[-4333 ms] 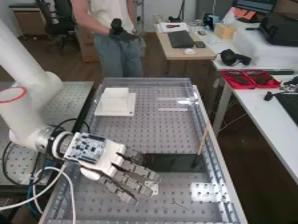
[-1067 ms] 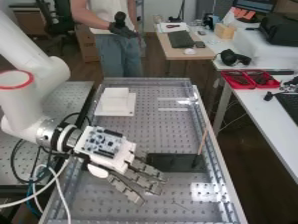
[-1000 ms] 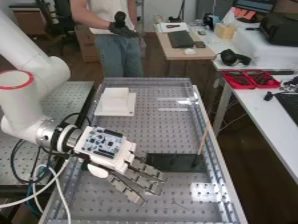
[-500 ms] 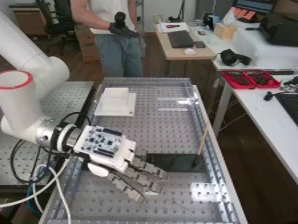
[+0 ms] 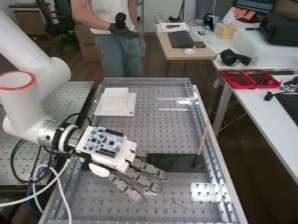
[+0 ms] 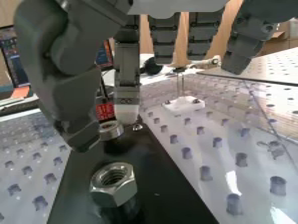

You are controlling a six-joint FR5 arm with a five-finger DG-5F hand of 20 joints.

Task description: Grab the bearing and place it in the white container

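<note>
The hand (image 5: 142, 178) is partly closed over the surface (image 5: 156, 125), its thumb and index finger bent down, the other fingers nearly straight. The bearing (image 6: 111, 131) sits near one edge of the dark plate (image 6: 149, 175), between thumb and fingers; the white container (image 5: 116, 104) stands well apart.

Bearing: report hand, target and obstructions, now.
Hand partly closed, thumb and index finger bent. Bearing by the thumb tip, contact unclear. Hex nut near it on the dark plate, possible obstacle.
</note>
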